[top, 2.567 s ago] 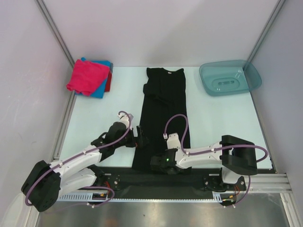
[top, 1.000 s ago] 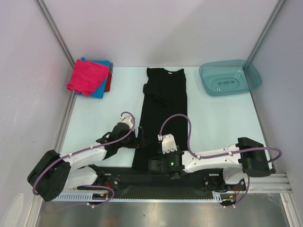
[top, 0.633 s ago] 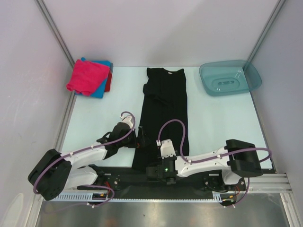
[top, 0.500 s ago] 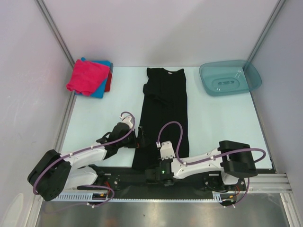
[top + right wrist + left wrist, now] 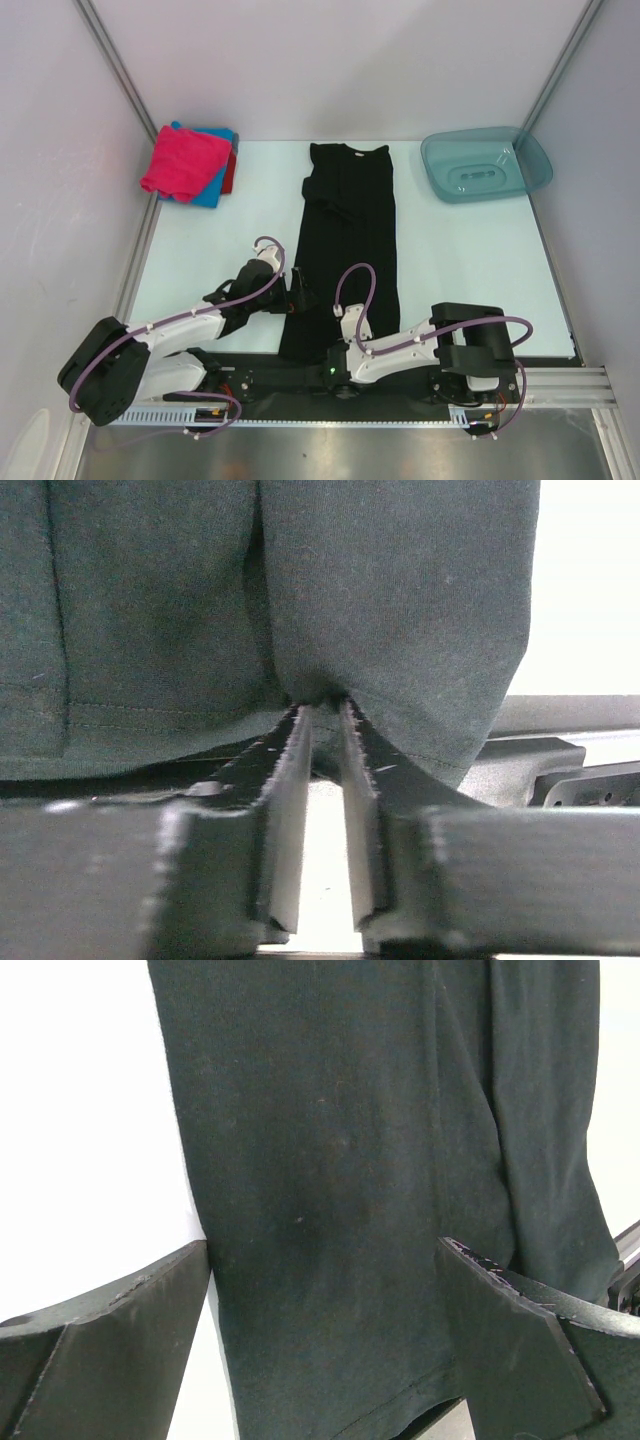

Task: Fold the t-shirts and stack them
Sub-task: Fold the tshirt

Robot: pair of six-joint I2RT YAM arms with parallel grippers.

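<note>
Black t-shirt (image 5: 348,230) flat, right end effector (image 5: 322,712) pinching its hem, left end effector (image 5: 325,1250) spread wide

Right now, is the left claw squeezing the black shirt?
No, the left gripper has its fingers spread wide over the black shirt, not closed on it.

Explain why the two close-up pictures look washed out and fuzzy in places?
Left wrist view: the pale table is overexposed to blank white beside the black t-shirt. Right wrist view: the right tool sits too near the lens, so its base blurs. Top external view: even, sharp.
</note>
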